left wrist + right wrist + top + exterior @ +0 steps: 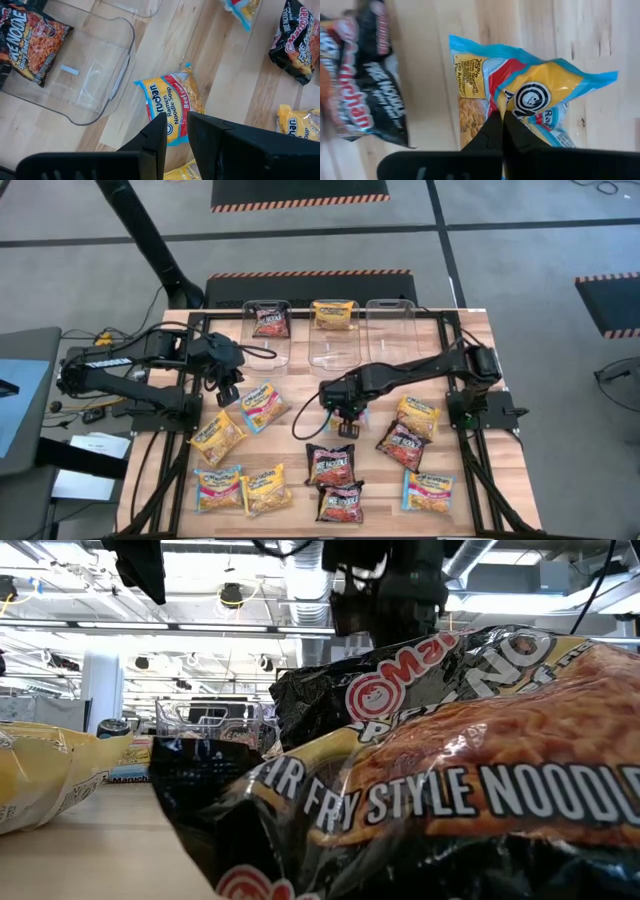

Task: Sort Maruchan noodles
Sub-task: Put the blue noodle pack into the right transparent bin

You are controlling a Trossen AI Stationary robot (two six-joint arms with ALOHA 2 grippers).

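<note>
Right gripper (501, 120) at table centre, fingers pinched together on a blue-yellow packet (540, 95); the packet's crinkled top is bunched up between the tips and the rest spreads beyond them on the wood. A dark packet (360, 95) lies beside it.

Left gripper (176, 131) hangs above another blue packet (170, 105), jaws narrow, holding nothing. A tub (95, 80) lies just beyond.

Three clear plastic tubs (338, 330) stand in a row at the wooden table's (380, 480) upper edge. Black floor mats (298, 192) with striped edges lie beyond, at the top of the frame.
</note>
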